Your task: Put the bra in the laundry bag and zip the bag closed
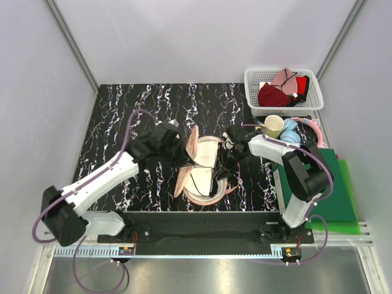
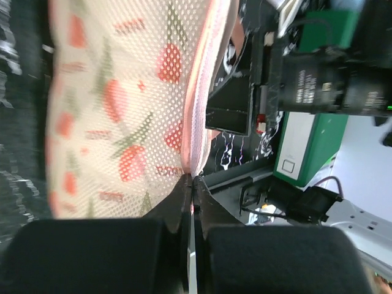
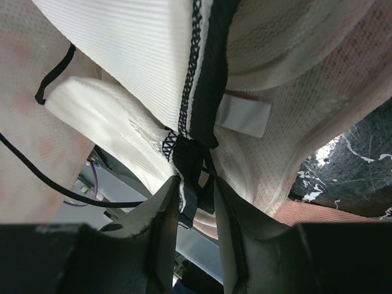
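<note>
The laundry bag lies open at the table's middle, its peach printed lid raised on edge. My left gripper is shut on the lid's pink zip edge, with the mesh print filling the left wrist view; the jaws are pressed together. The white bra with black trim sits inside the bag. My right gripper is inside the bag. In the right wrist view its fingers are shut on the bra's black centre band, with white cups above and the pale lining behind.
A white plastic basket at the back right holds a dark red garment and a pale pink one. A yellow cup and a blue item sit near the right arm. A green board lies at the right edge.
</note>
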